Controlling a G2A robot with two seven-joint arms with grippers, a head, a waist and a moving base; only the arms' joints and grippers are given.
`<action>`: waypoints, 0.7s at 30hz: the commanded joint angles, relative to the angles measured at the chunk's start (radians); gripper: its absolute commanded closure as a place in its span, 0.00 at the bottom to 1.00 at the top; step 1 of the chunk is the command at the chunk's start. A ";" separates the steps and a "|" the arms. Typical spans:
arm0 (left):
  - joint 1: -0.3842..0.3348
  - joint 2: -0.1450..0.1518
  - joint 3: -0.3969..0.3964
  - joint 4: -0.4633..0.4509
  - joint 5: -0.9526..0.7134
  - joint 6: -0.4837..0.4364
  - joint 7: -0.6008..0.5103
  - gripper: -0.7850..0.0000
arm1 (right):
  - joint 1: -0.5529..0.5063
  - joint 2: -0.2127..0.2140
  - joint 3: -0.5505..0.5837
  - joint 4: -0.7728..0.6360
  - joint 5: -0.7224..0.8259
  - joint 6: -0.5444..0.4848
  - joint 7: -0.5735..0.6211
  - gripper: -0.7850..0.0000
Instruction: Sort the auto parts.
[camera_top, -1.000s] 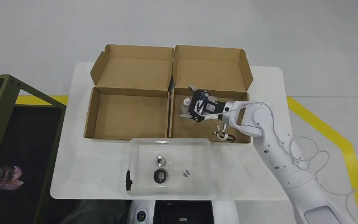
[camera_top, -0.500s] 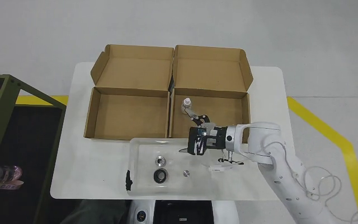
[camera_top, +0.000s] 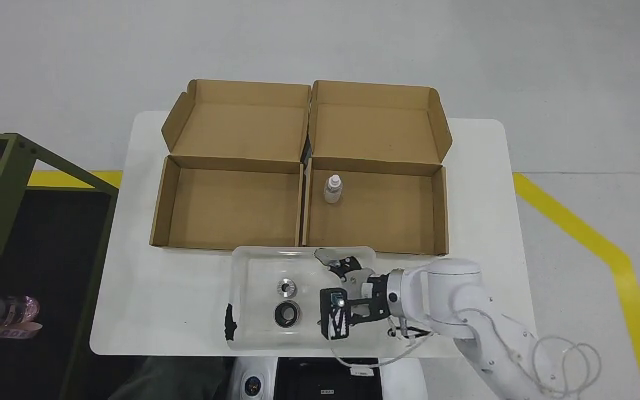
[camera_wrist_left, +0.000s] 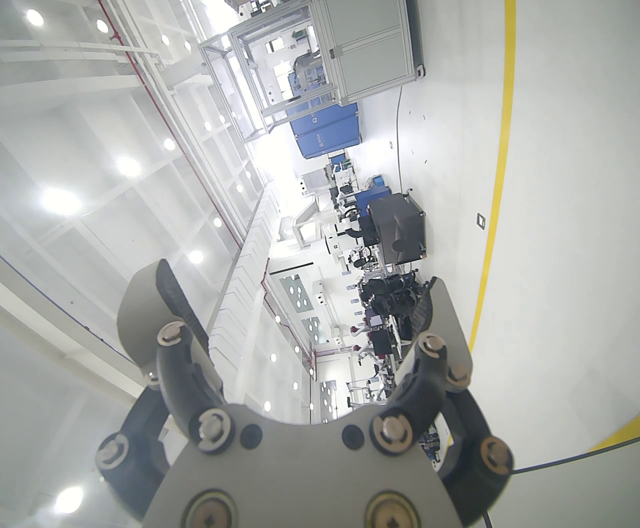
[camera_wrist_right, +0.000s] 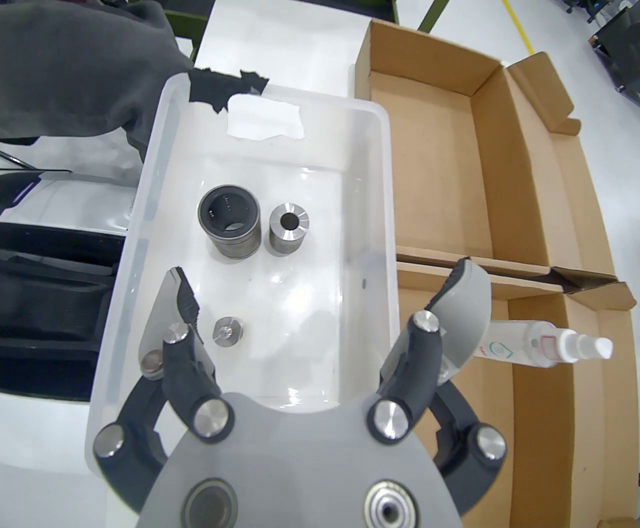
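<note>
Right gripper (camera_wrist_right: 320, 280) hangs over the clear bin (camera_wrist_right: 385, 200), jaws spread wide, nothing between them. We count three metal parts on the bin floor. A dark bearing sleeve (camera_wrist_right: 229, 227) and a smaller steel bushing (camera_wrist_right: 288, 227) stand upright just beside each other, toward the bin's left end. A small steel disc (camera_wrist_right: 228, 331) lies apart from them, nearer the bin's middle, close by one gripper finger (camera_wrist_right: 182, 300); we cannot tell whether they touch. Left gripper (camera_wrist_left: 297, 287) is also wide open and empty, aimed about level across the hall. Just beyond the bin's far side two open cardboard boxes sit side by side: left box (camera_top: 230, 205) and right box (camera_top: 390, 205). A white spray bottle (camera_wrist_right: 530, 345) lies in the right box, nozzle away from the bin.
</note>
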 joint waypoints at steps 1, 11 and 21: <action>0.000 0.000 0.000 0.000 0.000 0.000 0.000 0.00 | -0.008 0.003 -0.009 -0.003 -0.016 -0.003 0.021 0.02; 0.000 0.000 0.000 0.000 0.000 0.000 0.000 0.00 | -0.035 0.015 -0.031 -0.009 -0.056 -0.005 0.105 0.04; 0.000 0.000 0.000 0.000 0.000 0.000 0.000 0.00 | -0.013 0.014 -0.097 0.017 -0.097 0.015 0.199 0.11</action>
